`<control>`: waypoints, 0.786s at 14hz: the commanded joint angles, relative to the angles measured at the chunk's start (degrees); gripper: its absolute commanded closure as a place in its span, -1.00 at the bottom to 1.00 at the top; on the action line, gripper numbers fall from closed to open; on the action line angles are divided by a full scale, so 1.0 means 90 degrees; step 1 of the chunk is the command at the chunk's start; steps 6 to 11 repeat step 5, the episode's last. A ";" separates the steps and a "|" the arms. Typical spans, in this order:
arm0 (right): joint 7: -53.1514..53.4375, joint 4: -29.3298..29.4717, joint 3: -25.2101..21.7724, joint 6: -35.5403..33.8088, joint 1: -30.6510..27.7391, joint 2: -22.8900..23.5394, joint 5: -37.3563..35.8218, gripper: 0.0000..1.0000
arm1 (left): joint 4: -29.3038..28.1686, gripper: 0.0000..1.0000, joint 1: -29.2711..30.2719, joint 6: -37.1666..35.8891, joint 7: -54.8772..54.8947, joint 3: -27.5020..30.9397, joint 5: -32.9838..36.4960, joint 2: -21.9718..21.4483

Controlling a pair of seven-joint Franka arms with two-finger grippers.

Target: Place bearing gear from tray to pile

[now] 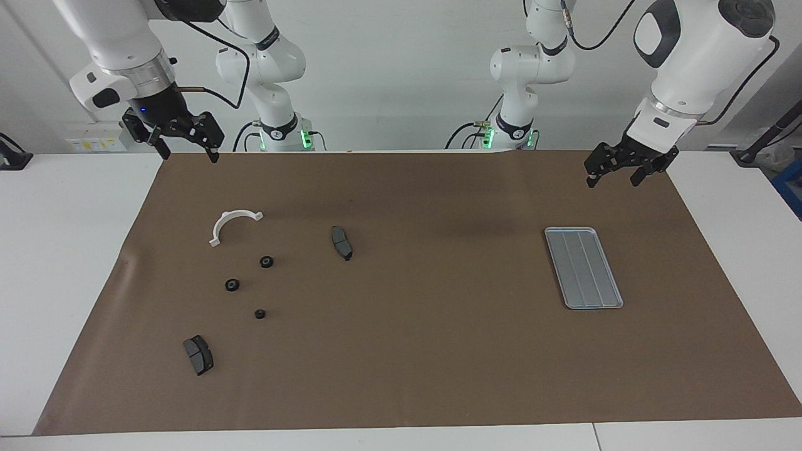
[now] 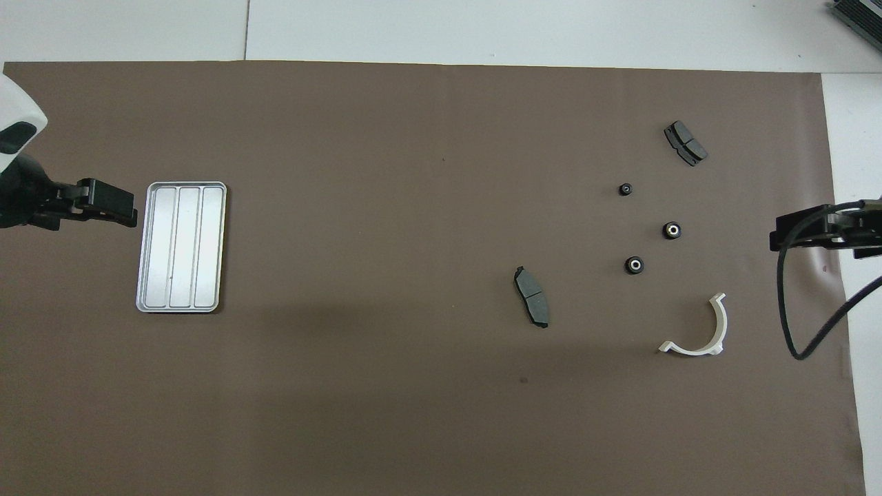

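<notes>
The silver ridged tray [image 1: 583, 267] [image 2: 181, 246] lies empty toward the left arm's end of the brown mat. Three small black bearing gears [image 1: 266, 262] [image 1: 232, 285] [image 1: 260, 314] lie loosely grouped toward the right arm's end; in the overhead view they show as a gear [image 2: 634, 264], a second [image 2: 672, 230] and a third [image 2: 625, 189]. My left gripper [image 1: 612, 183] [image 2: 127, 210] hangs open and empty in the air over the mat beside the tray. My right gripper [image 1: 190, 156] [image 2: 775, 238] hangs open and empty over the mat's edge at its own end.
Two dark brake pads lie on the mat, one [image 1: 341, 242] [image 2: 531, 296] toward the middle, one [image 1: 198, 354] [image 2: 685, 142] farther from the robots than the gears. A white half-ring bracket [image 1: 233, 224] [image 2: 699, 331] lies nearer to the robots than the gears.
</notes>
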 commanded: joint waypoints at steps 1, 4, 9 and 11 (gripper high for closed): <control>-0.0081 -0.0028 -0.0015 -0.0061 -0.0027 -0.0065 -0.0001 -1.00 | -0.0242 -1.00 0.0007 0.0091 0.0014 0.0010 0.0085 -0.0205; -0.0110 -0.0077 -0.0044 -0.0022 -0.0047 -0.0084 0.0009 -1.00 | -0.0242 -1.00 0.0007 0.0091 0.0014 0.0010 0.0085 -0.0205; -0.0110 -0.0077 -0.0044 -0.0022 -0.0037 -0.0084 0.0009 -1.00 | -0.0242 -1.00 0.0007 0.0091 0.0014 0.0010 0.0095 -0.0205; -0.0110 -0.0077 -0.0044 -0.0022 -0.0037 -0.0084 0.0009 -1.00 | -0.0242 -1.00 0.0007 0.0091 0.0014 0.0010 0.0095 -0.0205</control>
